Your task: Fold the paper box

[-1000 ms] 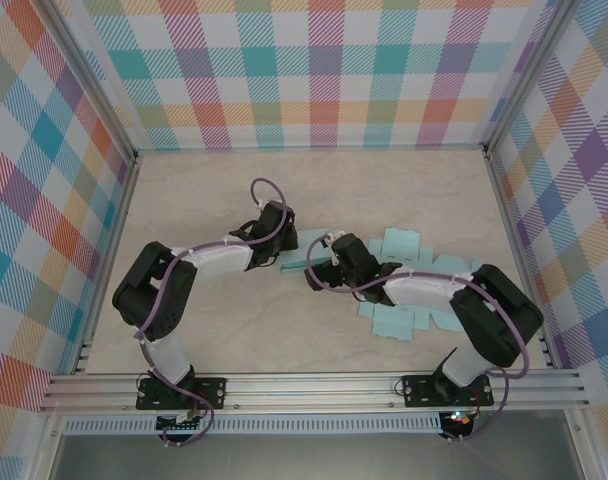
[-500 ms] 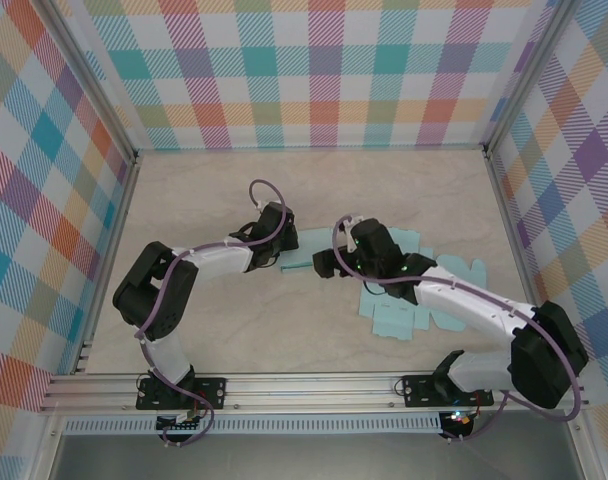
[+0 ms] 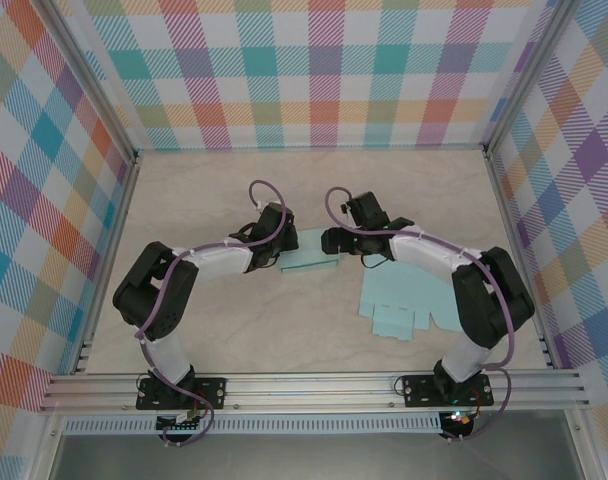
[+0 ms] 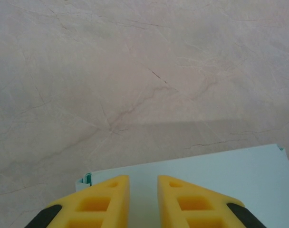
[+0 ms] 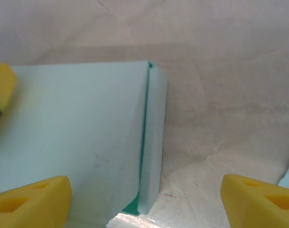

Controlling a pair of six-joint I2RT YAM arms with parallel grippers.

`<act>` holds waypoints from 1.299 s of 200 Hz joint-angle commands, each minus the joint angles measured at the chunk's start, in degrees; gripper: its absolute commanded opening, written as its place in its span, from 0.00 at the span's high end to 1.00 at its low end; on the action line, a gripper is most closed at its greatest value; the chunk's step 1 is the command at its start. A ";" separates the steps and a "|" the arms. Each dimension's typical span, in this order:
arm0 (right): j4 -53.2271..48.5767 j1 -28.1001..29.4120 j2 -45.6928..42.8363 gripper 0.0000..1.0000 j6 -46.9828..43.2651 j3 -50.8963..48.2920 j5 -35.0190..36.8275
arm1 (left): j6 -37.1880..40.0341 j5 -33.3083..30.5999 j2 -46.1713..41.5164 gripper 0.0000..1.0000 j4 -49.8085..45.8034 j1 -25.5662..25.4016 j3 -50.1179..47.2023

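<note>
Left gripper (image 4: 143, 183), jaws narrowly parted, rests on the box (image 3: 312, 262) at its left edge; grasp unclear. Right gripper (image 5: 143, 187) hangs released, straddling the box's right edge.

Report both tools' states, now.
Left tool: fingers a narrow gap apart over the paper box; whether it grips cannot be told.
Right tool: open wide, holding nothing.
</note>
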 commanded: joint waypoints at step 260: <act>6.63 -2.91 0.36 0.00 12.17 -5.15 -16.45 | -0.54 -0.02 -3.77 0.68 -9.80 1.21 -2.67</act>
